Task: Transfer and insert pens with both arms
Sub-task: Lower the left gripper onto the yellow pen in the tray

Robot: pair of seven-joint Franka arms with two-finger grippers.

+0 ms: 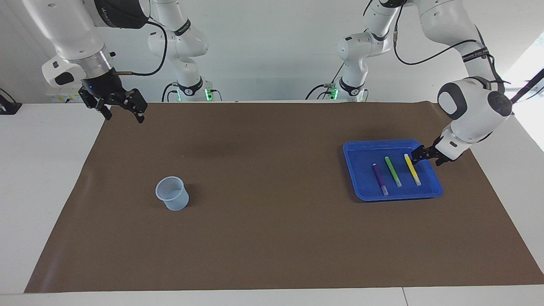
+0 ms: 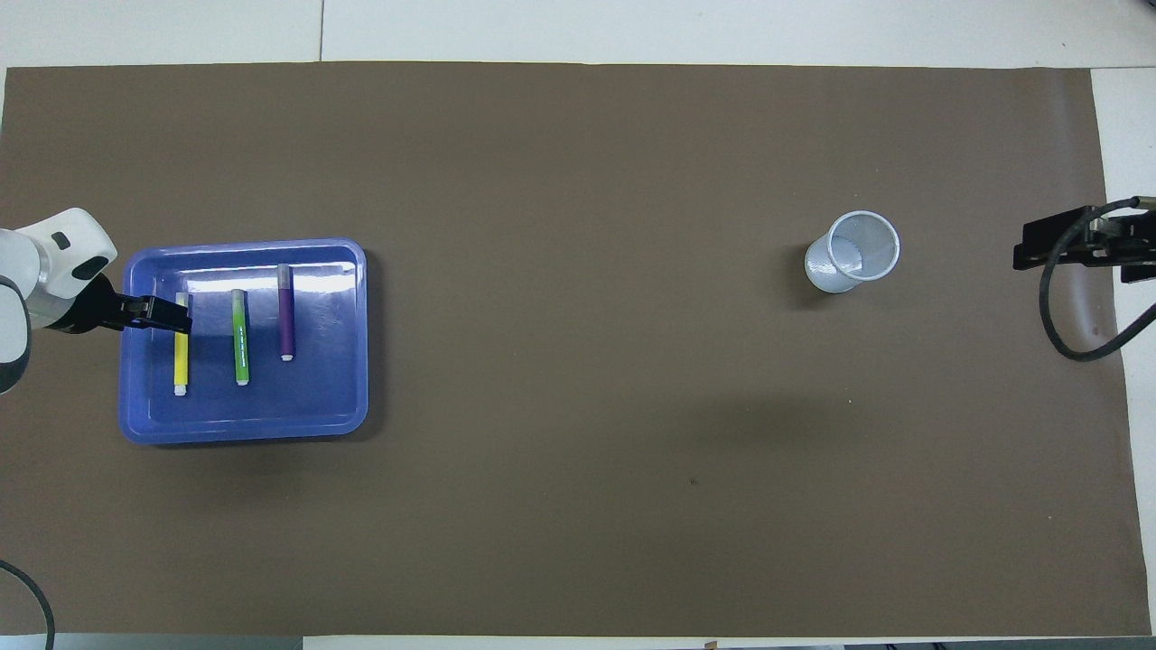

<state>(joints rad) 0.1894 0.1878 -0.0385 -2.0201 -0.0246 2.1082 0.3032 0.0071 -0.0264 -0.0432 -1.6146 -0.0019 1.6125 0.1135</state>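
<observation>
Pens lie side by side in the blue tray [image 1: 361,193] at the left arm's end of the desk [image 1: 25,178]: yellow pen [image 1: 413,171], green pen [image 1: 393,172], purple pen [image 1: 380,179]. Left gripper [image 1: 418,155], fingers spread, is over the yellow pen's capped end. Toward the right arm's end, the pale cup [image 1: 172,194] stands upright on the brown mat [image 1: 263,221], nothing visible inside. Right gripper [image 1: 123,111] waits spread above the mat's edge.

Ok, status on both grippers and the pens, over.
Left gripper open, low at the yellow pen in the blue tray. Right gripper open, waiting at the mat's edge. Green pen and purple pen untouched. Cup unobstructed.
</observation>
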